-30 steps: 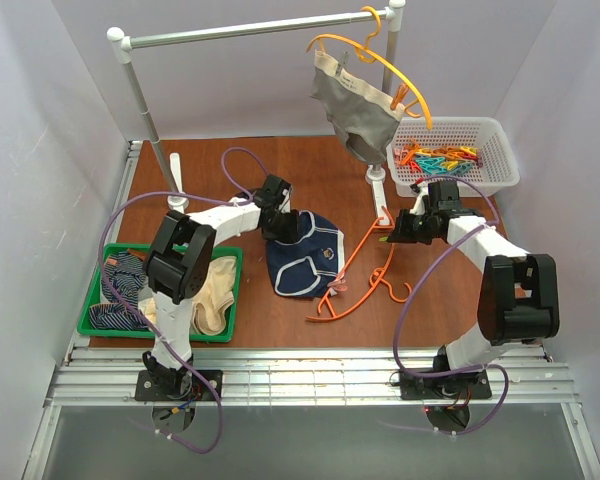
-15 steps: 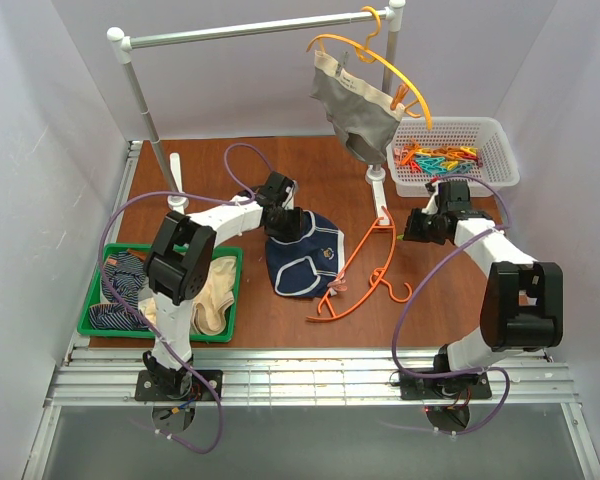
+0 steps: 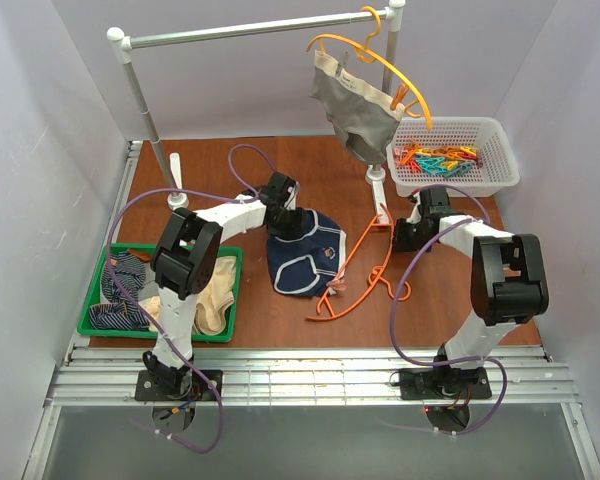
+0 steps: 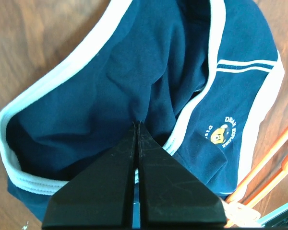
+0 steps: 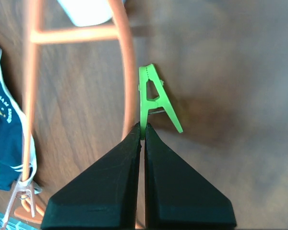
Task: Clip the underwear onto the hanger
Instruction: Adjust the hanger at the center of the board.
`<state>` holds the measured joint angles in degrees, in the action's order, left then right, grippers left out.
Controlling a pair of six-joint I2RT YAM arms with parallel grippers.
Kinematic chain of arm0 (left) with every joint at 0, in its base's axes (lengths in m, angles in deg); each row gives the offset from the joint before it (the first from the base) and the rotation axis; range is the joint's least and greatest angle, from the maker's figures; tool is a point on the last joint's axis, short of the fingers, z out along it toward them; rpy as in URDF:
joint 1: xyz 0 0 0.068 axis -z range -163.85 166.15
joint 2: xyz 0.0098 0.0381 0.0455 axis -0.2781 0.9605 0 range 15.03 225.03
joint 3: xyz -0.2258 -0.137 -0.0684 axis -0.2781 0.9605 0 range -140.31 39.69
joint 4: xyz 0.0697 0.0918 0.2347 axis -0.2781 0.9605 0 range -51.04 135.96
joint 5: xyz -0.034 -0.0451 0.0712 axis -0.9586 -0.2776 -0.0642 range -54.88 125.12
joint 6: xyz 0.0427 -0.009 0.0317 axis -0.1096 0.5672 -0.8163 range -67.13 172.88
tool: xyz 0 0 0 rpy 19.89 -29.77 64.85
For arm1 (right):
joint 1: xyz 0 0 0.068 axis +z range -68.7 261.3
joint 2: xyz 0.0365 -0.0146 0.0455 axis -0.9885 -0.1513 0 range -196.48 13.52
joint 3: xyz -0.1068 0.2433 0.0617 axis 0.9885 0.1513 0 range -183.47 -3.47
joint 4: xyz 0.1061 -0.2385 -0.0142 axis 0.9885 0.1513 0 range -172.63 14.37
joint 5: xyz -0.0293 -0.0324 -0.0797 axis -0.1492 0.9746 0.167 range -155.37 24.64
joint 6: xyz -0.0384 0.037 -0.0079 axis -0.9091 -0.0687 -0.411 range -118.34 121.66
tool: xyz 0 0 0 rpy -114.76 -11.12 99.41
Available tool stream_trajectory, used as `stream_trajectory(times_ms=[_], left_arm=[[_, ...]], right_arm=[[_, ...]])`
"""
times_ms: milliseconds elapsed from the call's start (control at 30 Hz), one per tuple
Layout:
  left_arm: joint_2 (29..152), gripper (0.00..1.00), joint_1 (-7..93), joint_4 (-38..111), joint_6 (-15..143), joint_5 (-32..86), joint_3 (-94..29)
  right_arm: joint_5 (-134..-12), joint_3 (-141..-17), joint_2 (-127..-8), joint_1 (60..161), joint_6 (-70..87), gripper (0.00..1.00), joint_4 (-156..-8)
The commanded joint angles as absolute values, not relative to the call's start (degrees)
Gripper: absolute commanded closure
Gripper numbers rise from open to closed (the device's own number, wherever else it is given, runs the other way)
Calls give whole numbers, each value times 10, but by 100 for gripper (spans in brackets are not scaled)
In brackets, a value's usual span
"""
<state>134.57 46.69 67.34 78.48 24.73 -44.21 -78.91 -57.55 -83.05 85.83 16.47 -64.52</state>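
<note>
The navy underwear point(image 3: 305, 262) with white piping lies crumpled on the brown table, left of the red-orange hanger point(image 3: 352, 258), which lies flat with its hook toward me. My left gripper point(image 3: 280, 216) is shut on a fold of the underwear point(image 4: 134, 72) at its far left edge. My right gripper point(image 3: 402, 236) is shut on one leg of a green clothespin point(image 5: 144, 105), low over the table just right of the hanger's curved bar point(image 5: 129, 72).
A white basket point(image 3: 500, 150) of coloured pegs stands at the back right. A rail holds a yellow-orange hanger with grey underwear point(image 3: 355, 105). A green tray point(image 3: 92, 322) with beige and striped underwear sits at the left. A pale peg point(image 5: 20, 191) is clipped on the hanger's lower end.
My right arm swung its elbow in, and its gripper shifted slightly left by the hanger. My left gripper stayed on the underwear.
</note>
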Motion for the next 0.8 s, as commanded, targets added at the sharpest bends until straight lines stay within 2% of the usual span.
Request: stream_trajectory(times_ms=[0,433,667,700,733,767], left_arm=[[1367,100,469,682,771,242,-455],[1361,100,469,679,763,228,-449],[1336,100,473,681,767,250,-454],[1329,96,473,681,766,257,-456],[1325,86,473,683,766,265,-458],[1319,80,473,689,766,282,-460]], right_arm=[[-806,-576,-841,889,176,99,-682],[-808,-639,-874,941,201,99,-679],[-787,-638,-854,946,204,99,-664],[-781,-631,-838,945,199,99,-659],[-770,-627,-830,945,198,99,-655],[-765,-624,-820,946,194,99,-649]])
